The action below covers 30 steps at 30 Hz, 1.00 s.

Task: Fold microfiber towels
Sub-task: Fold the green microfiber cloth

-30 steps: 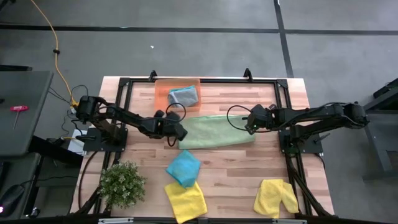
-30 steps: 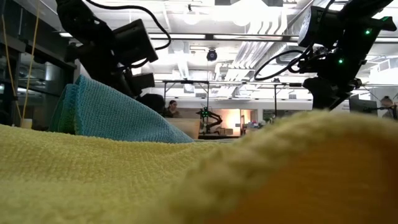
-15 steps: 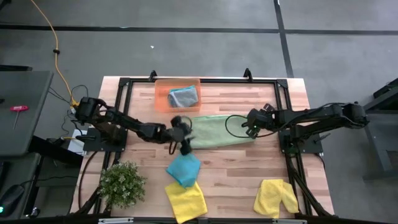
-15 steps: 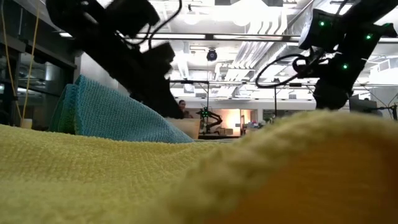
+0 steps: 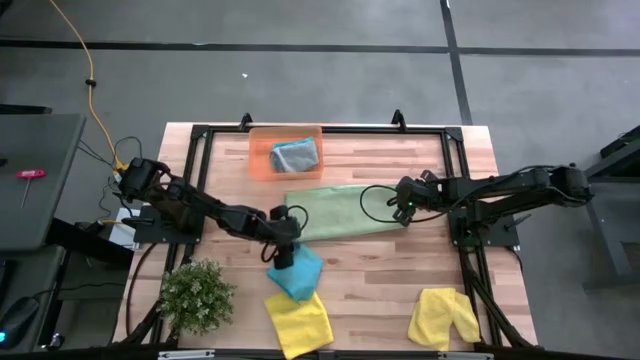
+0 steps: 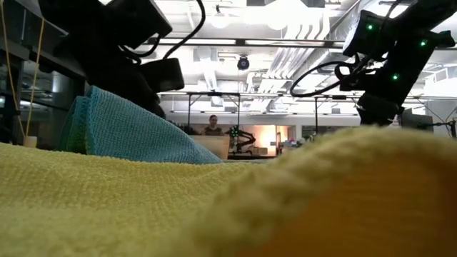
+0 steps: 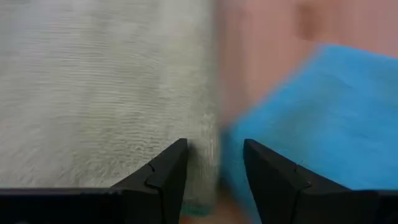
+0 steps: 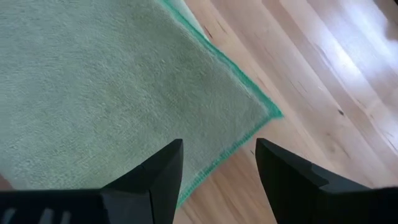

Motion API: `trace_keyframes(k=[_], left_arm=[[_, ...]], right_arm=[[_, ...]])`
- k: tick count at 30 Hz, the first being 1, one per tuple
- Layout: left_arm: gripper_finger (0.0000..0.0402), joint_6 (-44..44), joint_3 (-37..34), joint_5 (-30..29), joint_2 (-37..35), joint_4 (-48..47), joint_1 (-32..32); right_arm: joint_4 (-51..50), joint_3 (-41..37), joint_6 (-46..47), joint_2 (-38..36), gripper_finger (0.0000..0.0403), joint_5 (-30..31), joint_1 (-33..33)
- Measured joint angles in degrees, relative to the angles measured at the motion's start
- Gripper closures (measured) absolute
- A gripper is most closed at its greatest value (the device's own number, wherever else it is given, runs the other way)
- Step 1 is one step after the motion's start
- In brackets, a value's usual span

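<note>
A light green towel (image 5: 340, 212) lies folded into a long strip at the table's middle. My left gripper (image 5: 283, 250) stands open over the strip's near left corner (image 7: 124, 93), beside a blue towel (image 5: 297, 272) that also lies flat on the table (image 7: 323, 106). My right gripper (image 5: 403, 212) stands open over the strip's right end, its fingers (image 8: 217, 168) above the green-hemmed corner (image 8: 273, 113). Two yellow towels (image 5: 299, 322) (image 5: 444, 317) lie near the front edge. A grey towel (image 5: 296, 154) sits in the orange tray (image 5: 262, 160).
A bushy green plant (image 5: 196, 295) stands at the near left corner. The orange tray is at the far edge. A black frame (image 5: 200, 140) rims the table. Bare wood (image 5: 380, 275) lies between the green strip and the yellow towels. A yellow towel (image 6: 143, 200) fills the low view's foreground.
My left gripper has left the green strip's left end and swung toward the table's near edge, rolling as it went, and now stands by the blue towel. The green strip lies flat where it was.
</note>
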Motion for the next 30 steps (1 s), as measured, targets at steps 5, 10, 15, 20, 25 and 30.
trace_keyframes(k=[5,10,15,20,25,30], left_arm=[[0.0257,1.7,0.0,3.3,0.0,-0.3,0.0],[0.0257,4.4,0.1,0.2,-0.9,-0.5,0.0],[0.0257,8.5,0.0,-6.2,-1.7,-6.2,0.2],[0.0257,10.4,0.0,-7.7,-2.7,-12.1,1.8],[0.0259,11.4,0.0,-6.4,-2.9,-14.3,3.6],[0.0260,12.4,0.1,-4.6,-3.1,-15.4,3.5]], right_arm=[[0.0,0.0,-0.1,0.0,0.0208,0.0,0.0],[0.0,0.0,-0.9,0.0,0.0208,0.1,0.0],[0.0,0.0,-1.0,0.0,0.0208,1.4,0.0],[0.1,0.0,-1.0,0.0,0.0208,1.4,0.0],[0.4,0.0,-1.0,0.0,0.0208,1.5,0.0],[0.5,0.0,-0.9,0.0,0.0208,1.5,0.0]])
